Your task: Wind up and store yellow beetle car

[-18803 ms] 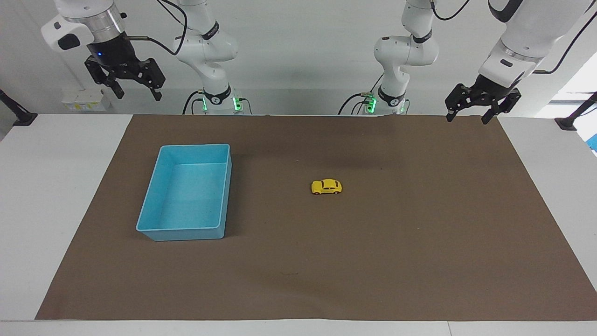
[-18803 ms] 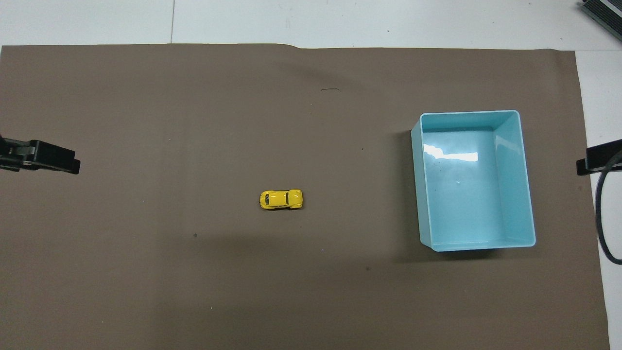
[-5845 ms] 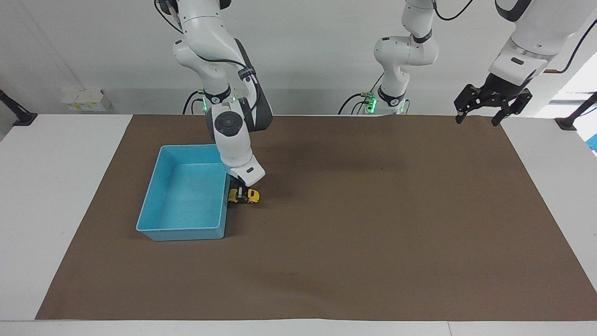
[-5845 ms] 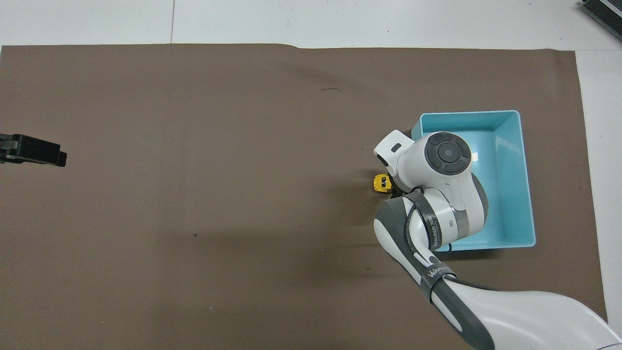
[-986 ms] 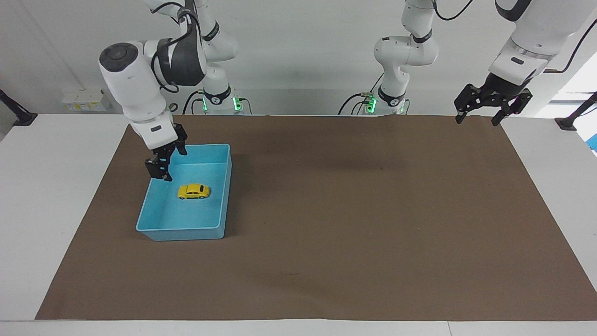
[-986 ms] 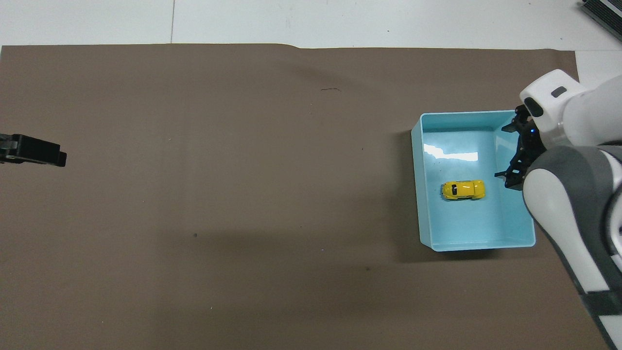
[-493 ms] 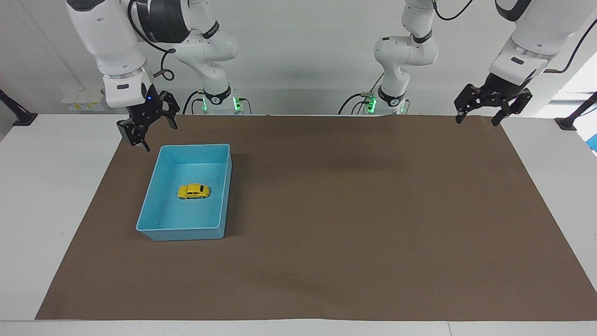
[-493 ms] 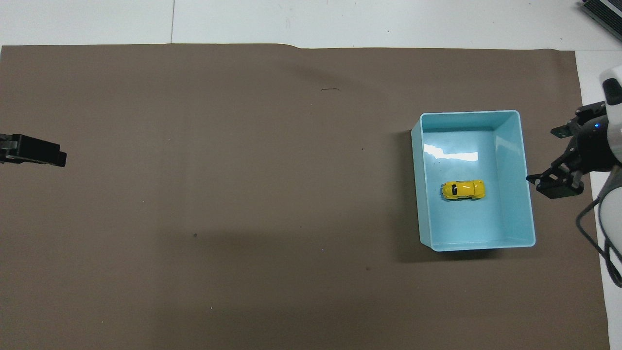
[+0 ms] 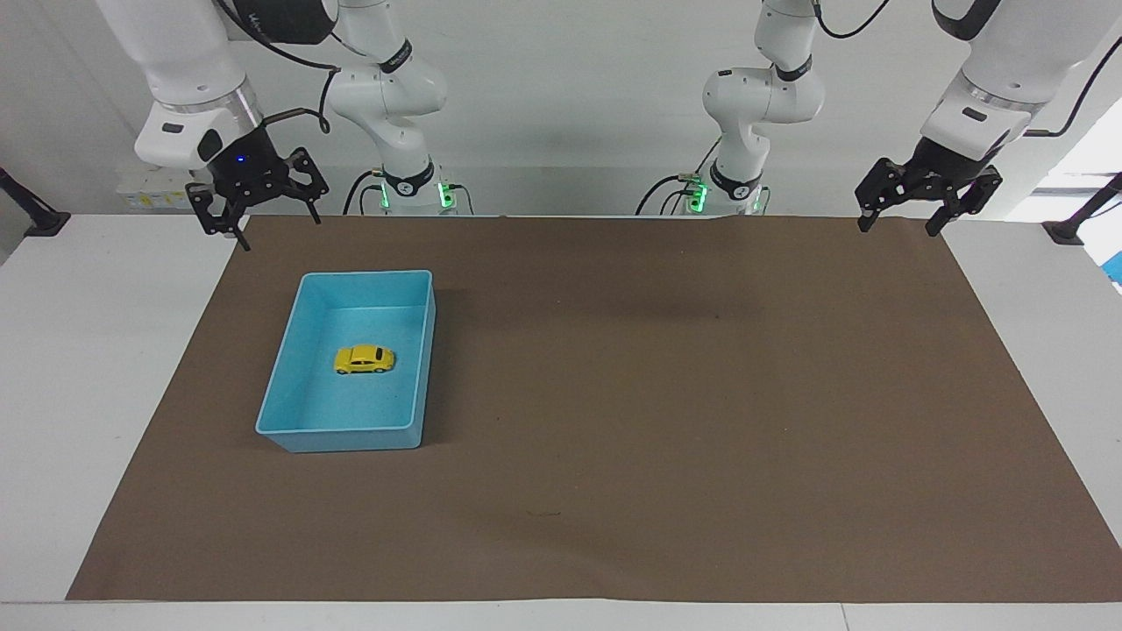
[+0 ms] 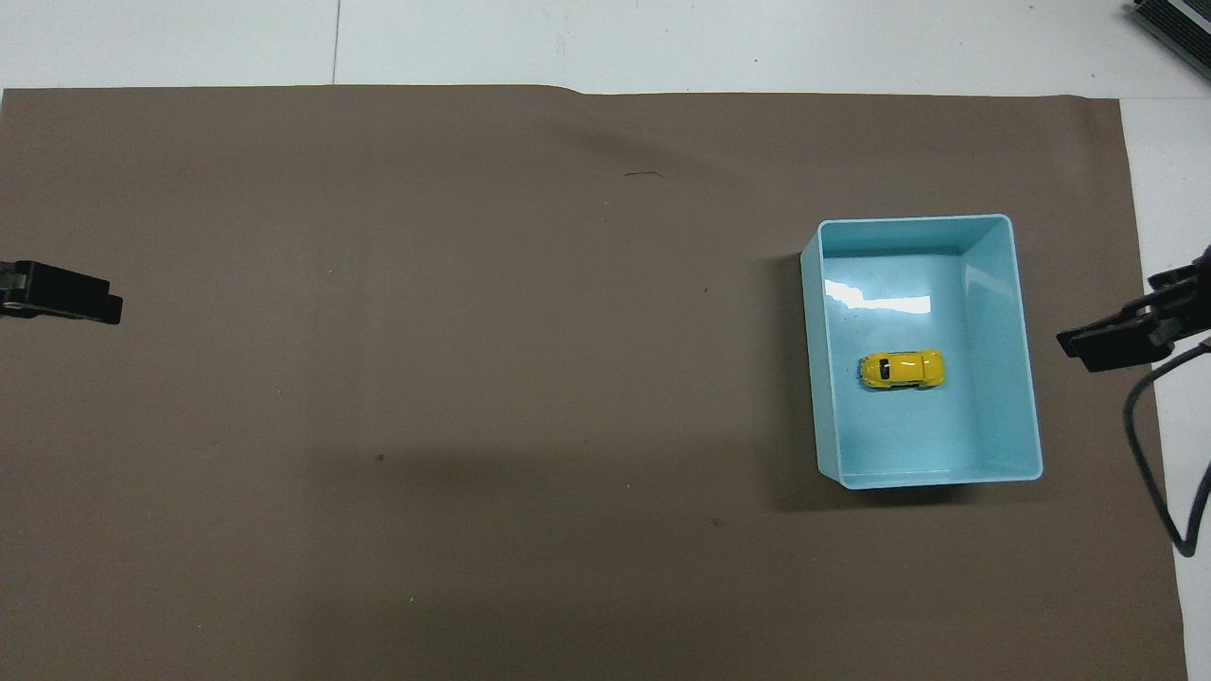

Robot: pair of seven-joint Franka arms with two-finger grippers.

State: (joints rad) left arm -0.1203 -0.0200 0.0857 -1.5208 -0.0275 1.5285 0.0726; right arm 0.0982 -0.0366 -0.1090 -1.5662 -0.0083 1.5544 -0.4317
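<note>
Yellow beetle car [image 9: 364, 359]: bright yellow body, dark windows, black wheels. Tray [image 9: 294, 392]: light blue all over, plain, with a white glare patch showing on its floor. Mat [image 9: 666, 421]: flat dull brown, no pattern, a few tiny dark specks. Table [image 9: 96, 350]: white. My fingers [image 9: 862, 221] on the left gripper are showing black, and my fingers [image 9: 238, 238] on the right gripper black too. My arms are looking white with grey joints, green lights glowing at both bases.
</note>
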